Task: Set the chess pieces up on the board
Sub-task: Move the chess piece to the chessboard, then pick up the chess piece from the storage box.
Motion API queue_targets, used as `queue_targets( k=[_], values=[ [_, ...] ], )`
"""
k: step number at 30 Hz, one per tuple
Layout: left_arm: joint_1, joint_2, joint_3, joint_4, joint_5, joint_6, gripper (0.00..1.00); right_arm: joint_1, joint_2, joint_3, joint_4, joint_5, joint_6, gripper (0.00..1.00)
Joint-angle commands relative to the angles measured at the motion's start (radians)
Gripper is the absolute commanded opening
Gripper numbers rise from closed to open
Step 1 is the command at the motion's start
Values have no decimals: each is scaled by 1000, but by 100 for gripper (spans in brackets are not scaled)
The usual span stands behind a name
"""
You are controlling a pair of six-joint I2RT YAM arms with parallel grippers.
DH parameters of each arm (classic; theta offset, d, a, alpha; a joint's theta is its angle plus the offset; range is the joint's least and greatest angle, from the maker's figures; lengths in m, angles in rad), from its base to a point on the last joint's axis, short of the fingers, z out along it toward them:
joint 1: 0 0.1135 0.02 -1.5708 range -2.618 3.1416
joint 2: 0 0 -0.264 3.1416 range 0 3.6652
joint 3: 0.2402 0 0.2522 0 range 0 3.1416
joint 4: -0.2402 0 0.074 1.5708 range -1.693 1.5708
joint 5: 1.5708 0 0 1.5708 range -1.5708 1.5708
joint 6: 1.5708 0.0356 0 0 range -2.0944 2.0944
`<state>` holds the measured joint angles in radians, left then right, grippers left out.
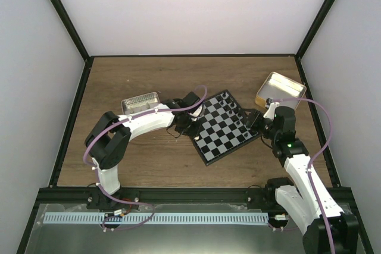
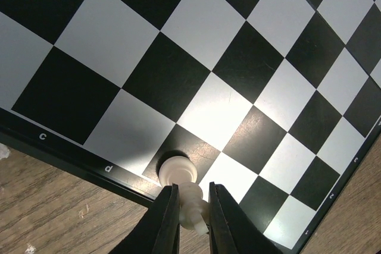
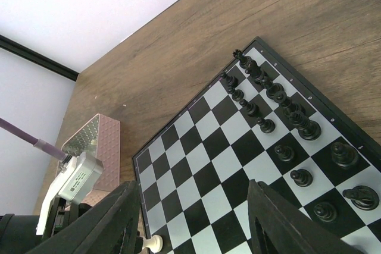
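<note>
left gripper (image 2: 193, 206) clenched on white piece (image 2: 178, 171), base on dark edge square by d of board (image 2: 220, 22); right gripper (image 3: 193, 218) spread, empty, over board | risk: fingers (image 2: 166, 221) may snag on release; piece topples

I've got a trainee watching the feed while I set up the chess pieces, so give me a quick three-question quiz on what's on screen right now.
1. True or false: the right gripper is holding a black piece.
2. What is pinched in the left gripper? A) a white piece B) a black piece C) nothing
3. Which colour of pieces already stands in rows on the board?

Key
1. False: its jaws are open and empty.
2. A.
3. The black pieces, lined up along one side.
</note>
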<state>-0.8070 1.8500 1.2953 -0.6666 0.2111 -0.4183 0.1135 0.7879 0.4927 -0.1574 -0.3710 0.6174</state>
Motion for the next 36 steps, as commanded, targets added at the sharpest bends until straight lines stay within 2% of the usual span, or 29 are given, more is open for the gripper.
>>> queue_targets(
  k=[1,9,14,18,22,29,36],
  values=[
    [-6,25,9,11,10,-13,16,3,-14,1,-14,-6,-15,51],
    [-4,-1,26,11,8,-25,39,3,-29,12,-31,-16,-13,52],
    [9,-85,51,-5,-79,-45,52,3,-34,40,-48,-34,-10,53],
    [60,-174,14,-10,-219,-73,53,3,-26,72,-72,-56,-4,54],
    [196,-261,-83,19,-340,-117,52,3,-18,83,-73,-65,5,54],
    [465,-288,-195,113,-324,-137,44,3,62,77,-20,-96,-6,54],
    [567,-172,-174,151,-309,-108,46,2,100,66,-2,-100,-8,53]
  ],
)
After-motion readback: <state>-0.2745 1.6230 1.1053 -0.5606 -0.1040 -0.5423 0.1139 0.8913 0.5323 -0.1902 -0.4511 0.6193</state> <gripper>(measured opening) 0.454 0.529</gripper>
